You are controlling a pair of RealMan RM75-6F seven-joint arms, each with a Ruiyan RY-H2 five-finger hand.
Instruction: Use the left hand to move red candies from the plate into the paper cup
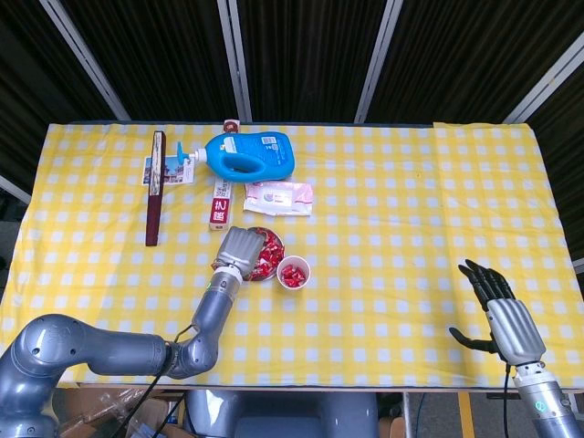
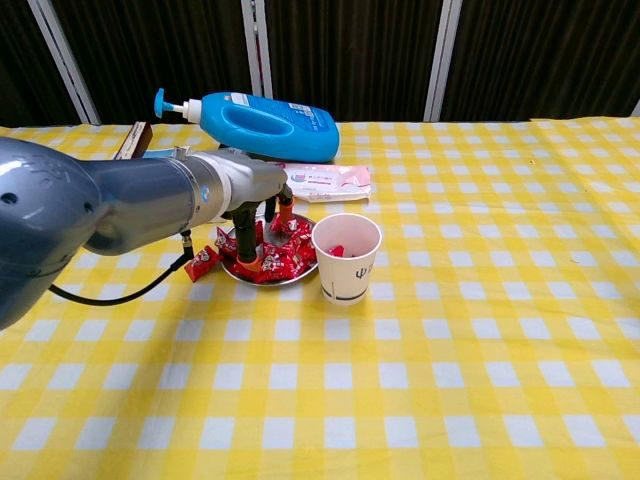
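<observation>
A small metal plate [image 2: 262,283] [image 1: 281,244] holds a heap of red candies [image 2: 287,256] [image 1: 267,256]. Just right of it stands a white paper cup [image 2: 347,258] [image 1: 293,272] with red candies inside. One stray red candy [image 2: 202,263] lies on the cloth left of the plate. My left hand [image 2: 250,188] [image 1: 238,248] is over the plate's left side, fingers spread and pointing down. One fingertip [image 2: 248,264] touches the heap, and nothing is visibly pinched. My right hand [image 1: 503,311] hangs open over the table's near right corner, seen only in the head view.
Behind the plate lie a wipes packet [image 2: 328,182] [image 1: 278,196] and a blue pump bottle [image 2: 262,114] [image 1: 248,154] on its side. A red-and-white box [image 1: 219,204], a long dark box [image 1: 156,187] and a card [image 1: 173,170] are at the back left.
</observation>
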